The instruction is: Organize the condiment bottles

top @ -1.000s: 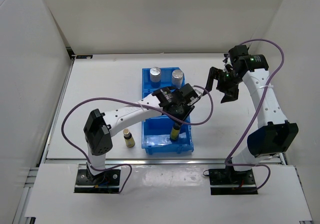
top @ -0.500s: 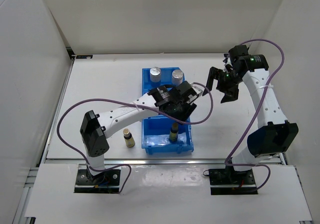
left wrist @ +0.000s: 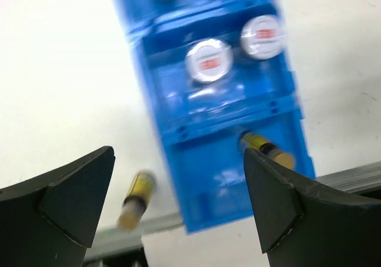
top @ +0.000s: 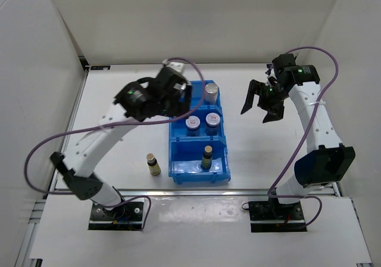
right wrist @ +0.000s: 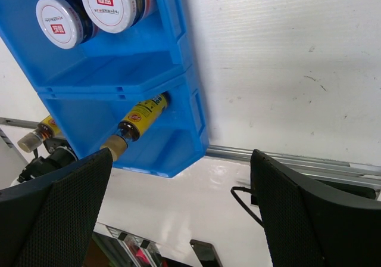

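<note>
The blue bin (top: 200,174) holds two squat red-labelled jars (top: 193,124) (top: 213,120) in its middle compartment. A slim yellow-brown bottle (top: 206,157) stands in the near compartment. A silver-capped bottle (top: 211,91) stands in the far compartment; my left arm hides the spot beside it. A second yellow-brown bottle (top: 153,164) stands on the table left of the bin. My left gripper (top: 177,98) hangs high over the bin's far left corner, open and holding nothing (left wrist: 178,213). To the right of the bin, my right gripper (top: 262,104) hovers open and holds nothing (right wrist: 178,207).
White walls close off the table on the left, back and right. A metal rail (right wrist: 297,160) runs along the near table edge. Purple cables loop from both arms.
My left gripper opened off the yellow-brown bottle in the near compartment, then rose and swung back and to the left. The right arm has not moved.
</note>
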Controlling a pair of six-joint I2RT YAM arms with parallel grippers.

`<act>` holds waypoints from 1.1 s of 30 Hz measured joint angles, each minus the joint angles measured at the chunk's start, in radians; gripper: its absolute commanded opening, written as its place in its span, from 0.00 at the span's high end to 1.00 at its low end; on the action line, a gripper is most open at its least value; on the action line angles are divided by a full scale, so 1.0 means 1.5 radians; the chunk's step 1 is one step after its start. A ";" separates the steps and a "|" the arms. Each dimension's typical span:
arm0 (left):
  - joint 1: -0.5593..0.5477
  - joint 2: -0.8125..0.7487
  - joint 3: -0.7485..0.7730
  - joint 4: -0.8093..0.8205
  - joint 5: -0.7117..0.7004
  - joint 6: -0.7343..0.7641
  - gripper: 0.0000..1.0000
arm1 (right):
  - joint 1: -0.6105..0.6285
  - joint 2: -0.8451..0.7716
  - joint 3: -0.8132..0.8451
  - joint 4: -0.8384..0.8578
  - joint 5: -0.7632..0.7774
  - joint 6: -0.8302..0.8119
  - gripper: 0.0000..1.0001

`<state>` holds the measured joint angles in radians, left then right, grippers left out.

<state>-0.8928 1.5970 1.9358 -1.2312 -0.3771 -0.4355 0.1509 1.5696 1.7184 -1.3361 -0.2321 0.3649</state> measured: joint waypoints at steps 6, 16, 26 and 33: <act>0.037 -0.136 -0.111 -0.056 0.011 -0.118 0.00 | 0.000 0.000 -0.011 0.000 -0.005 0.001 0.00; 0.046 -0.171 -0.362 -0.075 0.104 -0.221 0.07 | 0.000 0.000 -0.022 0.000 -0.009 0.001 0.00; 0.107 -0.238 -0.477 -0.083 0.135 -0.242 0.15 | 0.000 0.000 -0.022 -0.001 -0.011 0.001 0.00; 0.132 -0.233 -0.506 -0.085 0.149 -0.216 0.25 | 0.000 0.008 -0.020 -0.001 -0.011 0.001 0.00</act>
<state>-0.6941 1.2476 1.1767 -1.3594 -0.1543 -0.7589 0.1509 1.5810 1.6878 -1.3373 -0.2489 0.3668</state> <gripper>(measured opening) 0.765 0.998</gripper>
